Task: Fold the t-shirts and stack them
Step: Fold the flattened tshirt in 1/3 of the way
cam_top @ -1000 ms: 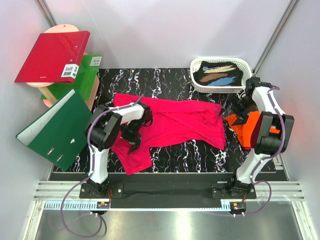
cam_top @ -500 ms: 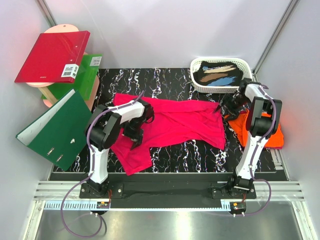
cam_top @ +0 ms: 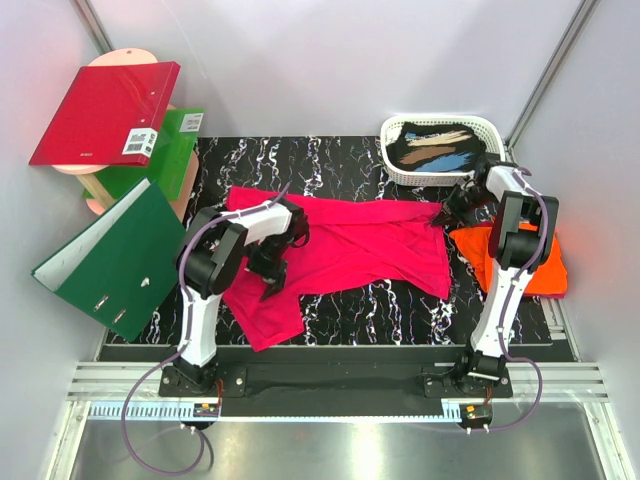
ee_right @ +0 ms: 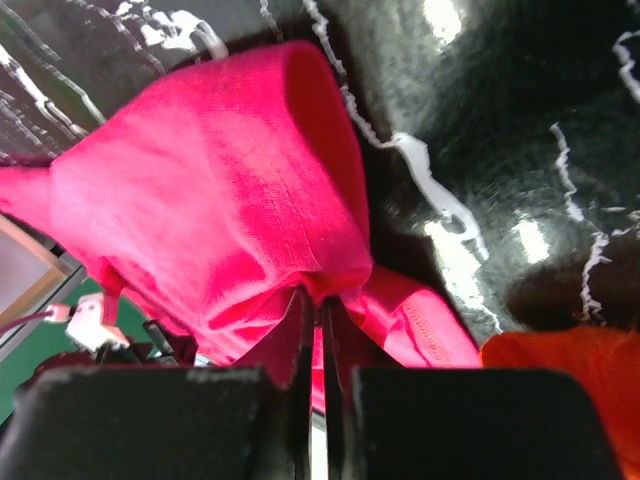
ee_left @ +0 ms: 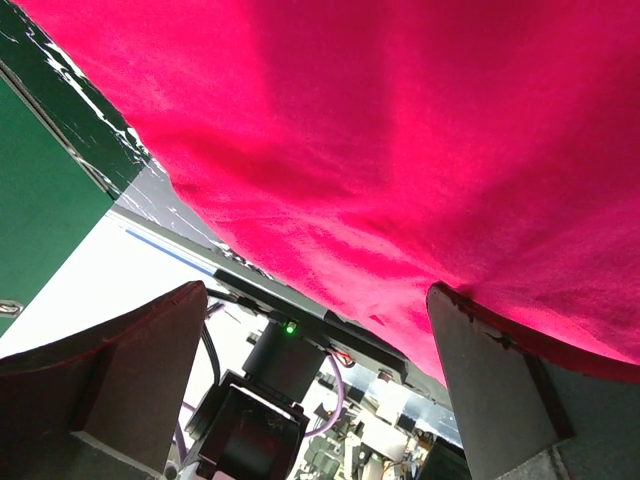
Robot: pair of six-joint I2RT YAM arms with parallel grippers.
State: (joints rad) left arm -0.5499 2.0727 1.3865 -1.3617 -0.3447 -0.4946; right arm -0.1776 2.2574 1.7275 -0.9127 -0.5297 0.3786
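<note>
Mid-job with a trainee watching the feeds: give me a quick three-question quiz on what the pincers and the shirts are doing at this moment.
1. True or false: the left pincer is shut on the pink t-shirt.
2. What does the right pincer hold? A) the orange t-shirt B) a fold of the pink t-shirt C) nothing
3. Fill in: the t-shirt that neither pincer holds is coloured ____.

Key
1. False: its jaws stand wide open.
2. B: the wrist view shows pink cloth pinched between closed fingers.
3. Orange: the orange t-shirt lies at the right, ungripped.
</note>
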